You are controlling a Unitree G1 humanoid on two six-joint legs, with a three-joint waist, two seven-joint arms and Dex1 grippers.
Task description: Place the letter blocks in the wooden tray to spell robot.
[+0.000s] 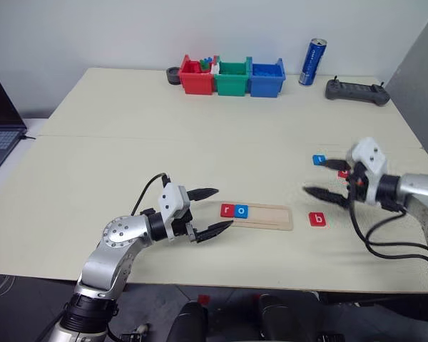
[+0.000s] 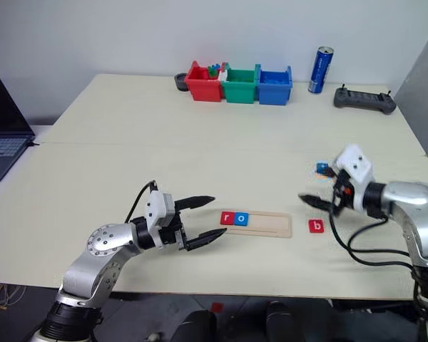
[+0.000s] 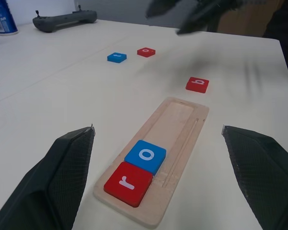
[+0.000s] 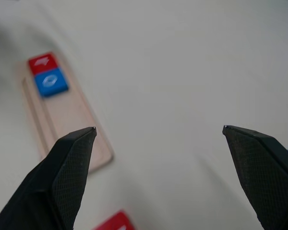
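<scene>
pale wood is lying near the front edge of the beige table (image 1: 128,142): the wooden tray (image 1: 271,216), a long narrow strip, is sitting flat between the two arms. at its left end a red block with a white r (image 1: 227,210) is resting in the groove, and a blue block with a white o (image 1: 242,211) is sitting touching it on the right; the rest of the groove is showing bare wood. a red block with a white b (image 1: 317,219) is lying flat on the table just beside the tray's right end, apart from it. farther back on the right a blue block (image 1: 319,159) is lying on the table, and another red block (image 3: 146,51) is lying near it, its letter too small to read. the left gripper (image 1: 208,211) is hovering just left of the tray's left end, pointing toward it, its black fingers spread wide with nothing between them. the right gripper (image 1: 327,178) is hanging above the table to the right of the b block, fingers likewise parted and holding nothing. at the table's far edge red, green and blue plastic bins (image 1: 232,77) are standing in a row, with a blue can (image 1: 312,62) and a dark handheld controller (image 1: 356,90) to their right, and a laptop (image 1: 0,121) is sitting at the far left.
</scene>
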